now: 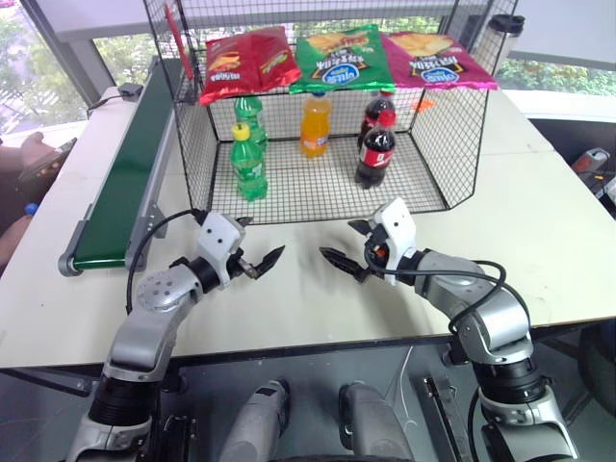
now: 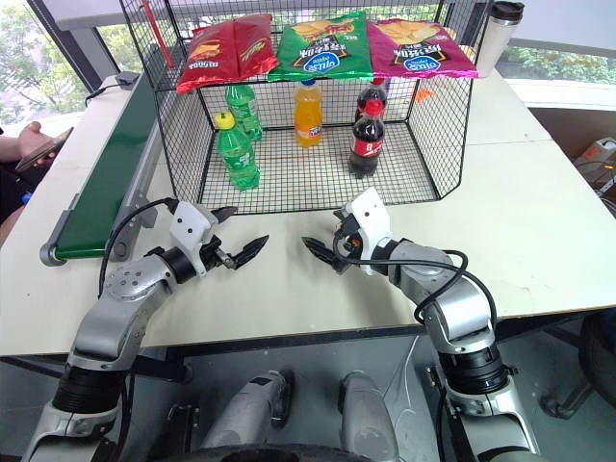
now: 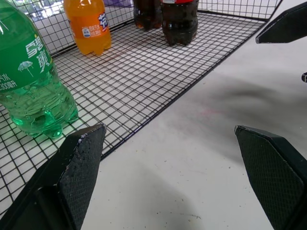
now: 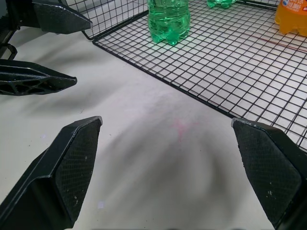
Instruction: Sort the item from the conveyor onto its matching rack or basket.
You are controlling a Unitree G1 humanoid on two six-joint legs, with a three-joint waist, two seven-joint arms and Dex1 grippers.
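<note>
We see the left gripper (image 1: 261, 265) and right gripper (image 1: 345, 258) spread wide and empty over bare table (image 1: 539, 241) before the cage (image 1: 192, 144), its open front edge just ahead. The conveyor (image 1: 125, 183) runs along its left. A blue cap is discernible at the far left edge; green (image 1: 248, 162), orange (image 1: 315, 123) and cola bottles (image 1: 375, 146) stand inside.

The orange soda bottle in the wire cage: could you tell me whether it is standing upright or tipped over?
Upright. The orange soda bottle stands on its base on the mesh floor of the cage, cap at the top, between the green bottles and the cola bottles.
</note>
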